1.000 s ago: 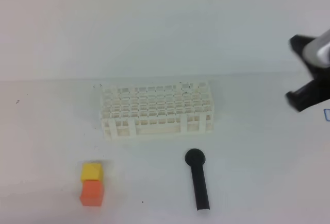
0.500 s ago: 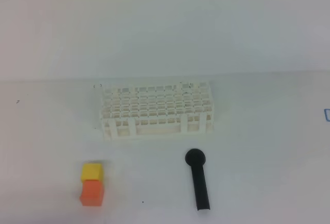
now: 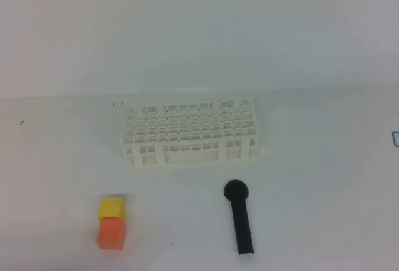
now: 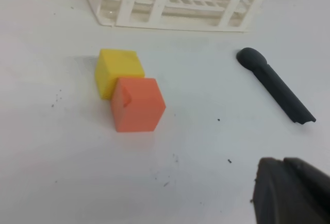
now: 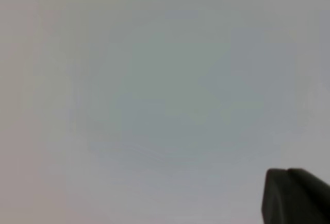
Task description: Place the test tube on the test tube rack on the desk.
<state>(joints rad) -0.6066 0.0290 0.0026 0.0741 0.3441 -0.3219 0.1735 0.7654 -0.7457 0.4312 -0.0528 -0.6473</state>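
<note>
The white test tube rack (image 3: 189,133) stands on the desk (image 3: 312,177) at mid-table; its lower front edge also shows in the left wrist view (image 4: 175,2). I cannot make out the test tube in any view. Neither arm appears in the exterior high view. My left gripper (image 4: 285,163) shows at the lower right of its wrist view, fingertips together and holding nothing, hovering over the desk near the black stick's tail end. My right gripper (image 5: 287,172) is shut too, over a blank pale surface.
A black round-headed stick (image 3: 239,218) lies in front of the rack, head toward it, also seen in the left wrist view (image 4: 276,85). A yellow cube (image 3: 111,208) touches an orange cube (image 3: 111,233) at the front left.
The right arm, seen a second ago at the right edge of the exterior high view, has withdrawn out of that view. Nothing on the desk has moved.
</note>
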